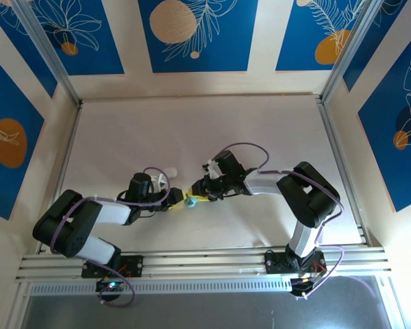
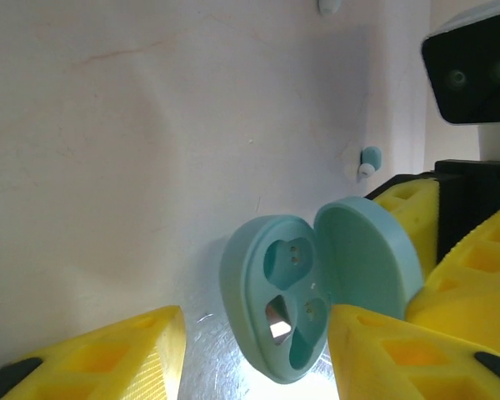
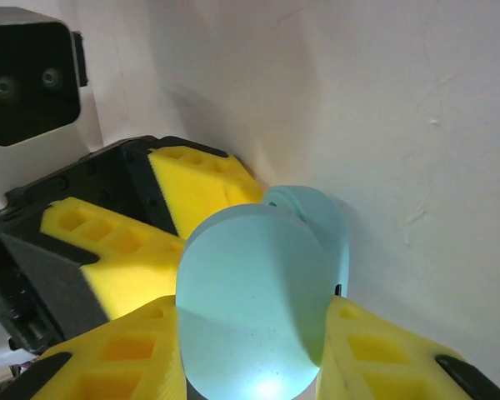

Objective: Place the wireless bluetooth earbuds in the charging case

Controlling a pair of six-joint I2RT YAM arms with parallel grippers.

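A pale blue charging case (image 2: 271,300) stands open between the two grippers, both sockets empty, its lid (image 2: 367,258) swung to the right. My right gripper (image 3: 254,321) is shut on the lid (image 3: 250,300), a yellow finger on each side. My left gripper (image 2: 257,333) is open around the case body: its left finger (image 2: 108,358) stands clear of the shell. One pale blue earbud (image 2: 369,159) lies on the table beyond the case. A white earbud (image 2: 327,6) shows at the top edge. From above, both grippers (image 1: 175,201) (image 1: 200,192) meet at the case (image 1: 190,203).
A white oval case (image 1: 167,178) lies just behind my left gripper. The white table (image 1: 192,130) is walled by blue patterned panels, with metal rails along the near edge (image 1: 205,264). The right wrist camera (image 2: 475,67) hangs close above the case.
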